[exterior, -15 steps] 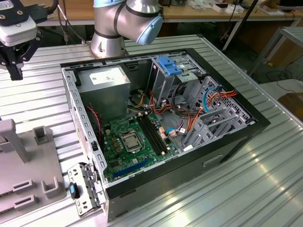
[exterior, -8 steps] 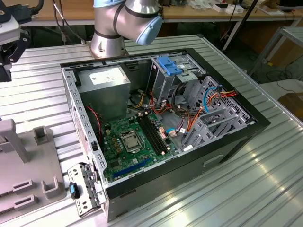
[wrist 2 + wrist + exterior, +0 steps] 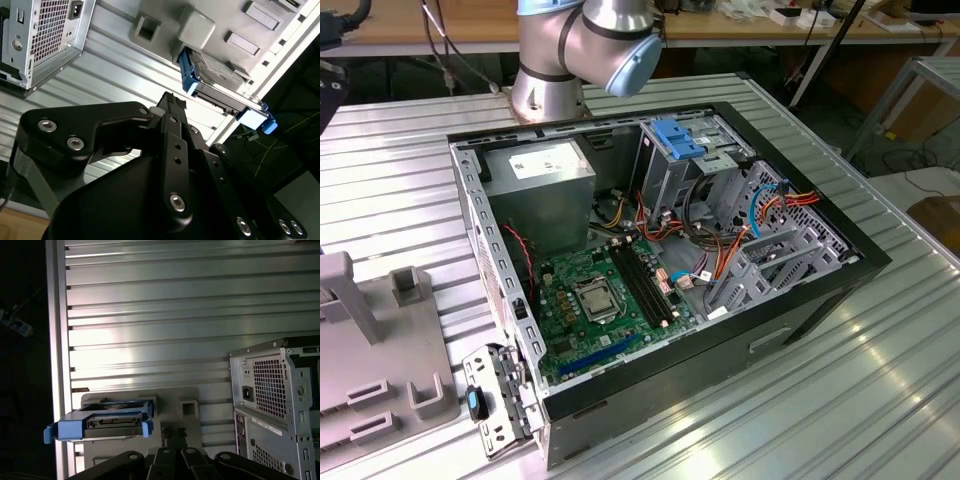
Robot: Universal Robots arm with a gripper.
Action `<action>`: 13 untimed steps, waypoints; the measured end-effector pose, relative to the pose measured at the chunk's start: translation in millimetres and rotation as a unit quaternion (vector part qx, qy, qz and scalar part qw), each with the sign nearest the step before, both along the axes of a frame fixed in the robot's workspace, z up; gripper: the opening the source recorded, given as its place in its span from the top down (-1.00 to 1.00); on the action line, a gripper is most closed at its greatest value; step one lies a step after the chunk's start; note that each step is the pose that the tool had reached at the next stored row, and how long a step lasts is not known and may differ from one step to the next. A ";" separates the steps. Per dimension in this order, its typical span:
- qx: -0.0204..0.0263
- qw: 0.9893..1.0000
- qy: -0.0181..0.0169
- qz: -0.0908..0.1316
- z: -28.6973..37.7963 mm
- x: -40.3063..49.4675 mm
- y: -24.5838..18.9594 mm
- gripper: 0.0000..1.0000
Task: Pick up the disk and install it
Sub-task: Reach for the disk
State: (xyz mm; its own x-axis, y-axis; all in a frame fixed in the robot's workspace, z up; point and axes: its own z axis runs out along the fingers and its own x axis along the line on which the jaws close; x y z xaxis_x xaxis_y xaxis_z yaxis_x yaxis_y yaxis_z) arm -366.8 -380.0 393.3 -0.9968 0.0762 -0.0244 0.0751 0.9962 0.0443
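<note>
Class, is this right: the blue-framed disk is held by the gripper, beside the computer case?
No: the blue-framed disk rests on the grey fixture, clear of the gripper, beside the computer case, as the first wrist view shows.

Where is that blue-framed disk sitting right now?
In the first wrist view, the disk sits on a grey holder on the ribbed metal table, apart from the computer case.
</note>
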 end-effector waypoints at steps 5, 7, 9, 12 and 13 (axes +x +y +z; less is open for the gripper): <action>0.000 1.000 0.000 0.000 0.0 -13.8 0.2 0.79; 0.000 1.000 0.000 0.000 0.0 -21.9 0.3 0.79; 0.000 1.000 0.000 0.000 0.0 -30.9 0.4 0.79; 0.000 1.000 0.000 0.000 0.0 -38.8 0.6 0.79; 0.000 1.000 0.000 0.000 -0.1 -41.3 0.6 0.79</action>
State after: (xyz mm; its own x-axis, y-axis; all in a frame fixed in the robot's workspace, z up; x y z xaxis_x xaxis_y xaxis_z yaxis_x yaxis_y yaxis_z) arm -408.1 -379.4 393.3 -0.9968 0.0763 -0.0245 0.0752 0.9962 0.0444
